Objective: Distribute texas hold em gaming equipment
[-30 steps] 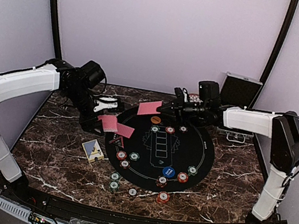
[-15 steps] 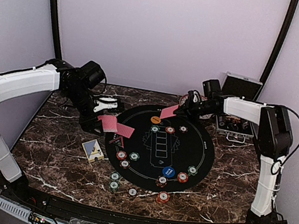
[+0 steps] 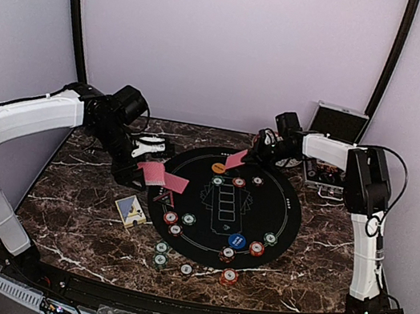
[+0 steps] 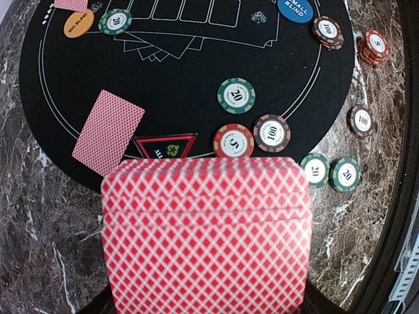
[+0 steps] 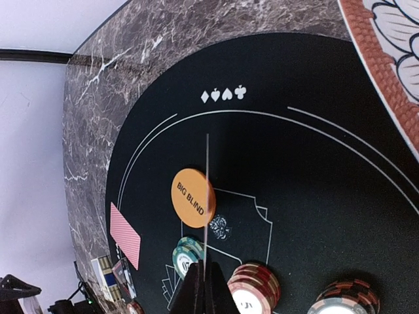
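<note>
My left gripper is shut on a deck of red-backed cards, held over the left edge of the round black mat; the deck hides its fingers in the left wrist view. One card lies face down on the mat beside it, and also shows in the left wrist view. My right gripper is shut on a single card, seen edge-on above the orange big blind disc. In the top view that card hangs over the mat's far edge. The blue small blind disc lies on the mat's near part.
Red, green and white chips lie around the mat, and several lie on the marble in front of it. A card box lies left of the mat. A patterned bowl and a silver case stand at the back right.
My right gripper has moved down and slightly to the right with its card, over the mat's far edge. The left arm and deck have not moved.
</note>
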Motion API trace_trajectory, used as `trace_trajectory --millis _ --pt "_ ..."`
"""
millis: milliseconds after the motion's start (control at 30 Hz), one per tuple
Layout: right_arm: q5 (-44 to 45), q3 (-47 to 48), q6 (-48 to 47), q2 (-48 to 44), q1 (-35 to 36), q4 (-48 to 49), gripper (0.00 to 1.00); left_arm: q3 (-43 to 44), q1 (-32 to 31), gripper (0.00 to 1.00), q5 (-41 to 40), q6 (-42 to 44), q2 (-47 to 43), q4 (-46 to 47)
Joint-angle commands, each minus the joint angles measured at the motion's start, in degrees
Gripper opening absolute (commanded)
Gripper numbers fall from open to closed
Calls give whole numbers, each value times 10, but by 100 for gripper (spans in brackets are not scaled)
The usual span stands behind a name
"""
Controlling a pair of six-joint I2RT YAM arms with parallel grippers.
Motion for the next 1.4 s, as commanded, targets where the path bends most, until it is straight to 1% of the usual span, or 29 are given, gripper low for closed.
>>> trace_trajectory --millis 0,67,100,167,300,500,567,633,767,833,1000,1167,1367 --pt "22 41 -19 25 -7 -32 12 -1 -1 0 14 6 -22 -16" --pt "30 41 -26 22 -7 -39 27 -1 -1 0 13 7 -23 -19" --pt "38 40 -30 18 -7 -42 33 -1 -1 0 12 7 -23 -20" --pt "58 38 -39 3 -7 -49 41 -1 -1 0 10 8 -24 -20" --pt "86 38 -48 -24 -7 -60 45 2 -1 0 12 8 -23 -21" --pt "119 19 -62 -75 1 -65 56 10 -1 0 9 9 -22 -27" --pt "115 2 -68 -96 10 -64 60 10 -1 0 9 8 -23 -25" --pt "92 -34 -67 -127 25 -42 63 9 -1 0 8 7 -24 -23" --pt "17 -123 -36 -198 70 26 67 10 -1 0 12 4 -24 -15" --pt "-16 -169 -4 -226 100 76 69 13 -1 0 17 1 -21 -12" --pt "-74 -253 83 -259 155 197 73 23 -1 0 24 -7 -13 -6" --pt "-103 -264 138 -241 206 262 75 35 -1 0 27 -9 -9 -5" --pt "-122 -249 179 -210 237 317 76 40 -1 0 27 -7 -8 -7"
